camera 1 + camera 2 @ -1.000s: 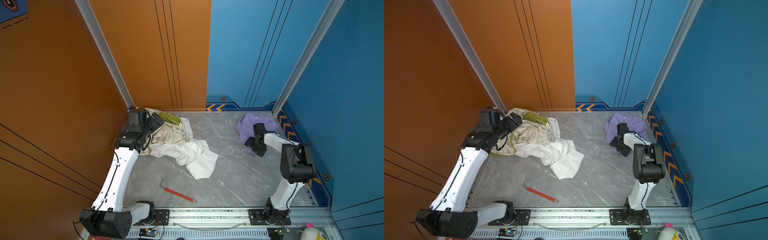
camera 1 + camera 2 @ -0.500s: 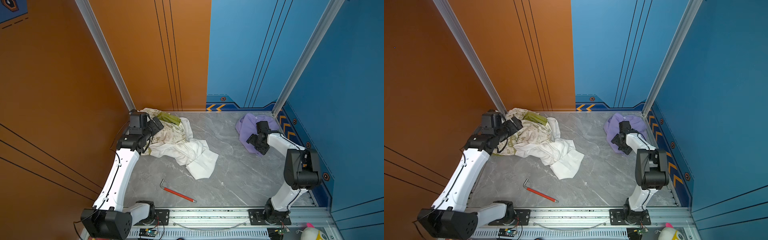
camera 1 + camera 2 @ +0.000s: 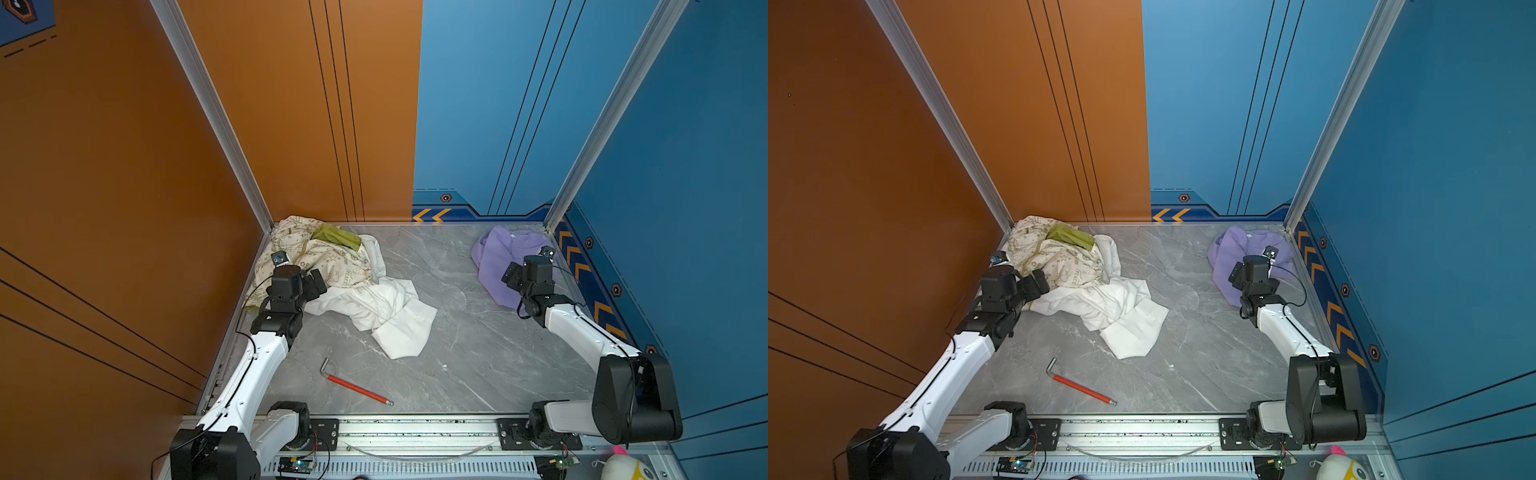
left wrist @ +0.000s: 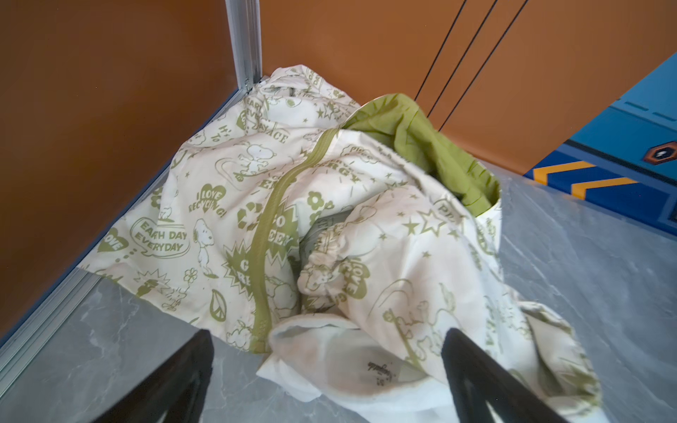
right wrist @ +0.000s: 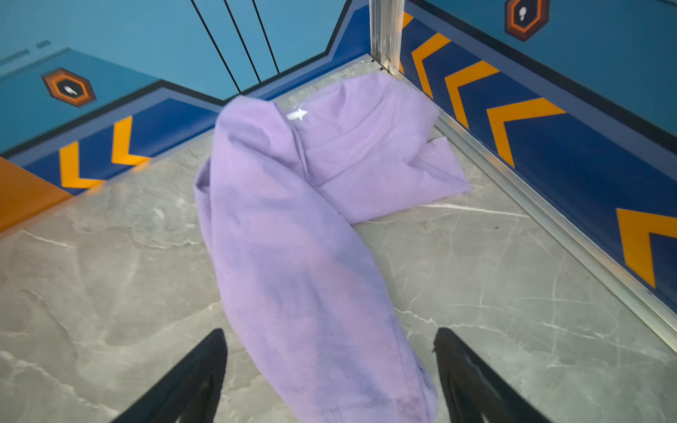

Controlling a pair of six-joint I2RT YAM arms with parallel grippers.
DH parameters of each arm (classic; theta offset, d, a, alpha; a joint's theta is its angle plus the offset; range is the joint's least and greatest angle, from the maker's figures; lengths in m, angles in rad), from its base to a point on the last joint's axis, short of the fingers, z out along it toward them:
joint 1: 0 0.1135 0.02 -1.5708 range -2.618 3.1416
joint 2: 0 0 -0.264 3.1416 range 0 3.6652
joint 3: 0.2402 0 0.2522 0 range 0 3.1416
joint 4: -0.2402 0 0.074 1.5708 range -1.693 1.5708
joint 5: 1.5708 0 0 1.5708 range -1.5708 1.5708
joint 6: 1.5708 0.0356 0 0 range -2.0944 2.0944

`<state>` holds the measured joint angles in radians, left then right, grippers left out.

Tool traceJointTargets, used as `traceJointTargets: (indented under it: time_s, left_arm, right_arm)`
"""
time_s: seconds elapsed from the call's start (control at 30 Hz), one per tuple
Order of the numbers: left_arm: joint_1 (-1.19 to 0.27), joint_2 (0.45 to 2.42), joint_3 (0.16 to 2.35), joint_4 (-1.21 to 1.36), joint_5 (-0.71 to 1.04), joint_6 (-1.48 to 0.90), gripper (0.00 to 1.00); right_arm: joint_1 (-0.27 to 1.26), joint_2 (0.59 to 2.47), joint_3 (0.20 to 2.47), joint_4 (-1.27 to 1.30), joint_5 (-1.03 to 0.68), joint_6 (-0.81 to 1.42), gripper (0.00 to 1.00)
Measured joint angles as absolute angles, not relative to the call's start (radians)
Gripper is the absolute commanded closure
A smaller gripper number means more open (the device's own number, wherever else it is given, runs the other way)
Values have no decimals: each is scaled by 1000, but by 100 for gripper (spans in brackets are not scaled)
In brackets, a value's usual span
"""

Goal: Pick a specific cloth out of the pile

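The lilac cloth [image 5: 293, 256] lies on the grey tabletop [image 5: 513, 274], its near end between the right pincer's [image 5: 329, 331] wide-apart fingers, stretching ahead.

Light is bright, even and diffuse in both top views, with only soft, faint shadows under the pile [image 3: 332, 266]. In the right wrist view the cloth [image 5: 293, 238] looks soft and smeared beyond the fingers [image 5: 198, 377], which are dark silhouettes. The left wrist view is sharper between its fingers [image 4: 183, 373].

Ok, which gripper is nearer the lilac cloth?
Right. The right gripper hangs open over the lilac cloth; the left gripper is open at the pile, on the opposite side.
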<state>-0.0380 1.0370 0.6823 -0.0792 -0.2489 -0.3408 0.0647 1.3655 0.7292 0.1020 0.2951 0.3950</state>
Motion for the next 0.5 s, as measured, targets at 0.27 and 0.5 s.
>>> traceJointTargets:
  time_s: [0.27, 0.5]
  left_arm:
    - [-25, 1111, 530, 171, -294, -222, 2]
    - [-25, 1253, 464, 371, -294, -147, 2]
  right_arm:
    - [92, 1442, 603, 452, 302, 257, 1]
    - [111, 1543, 574, 665, 296, 174, 0]
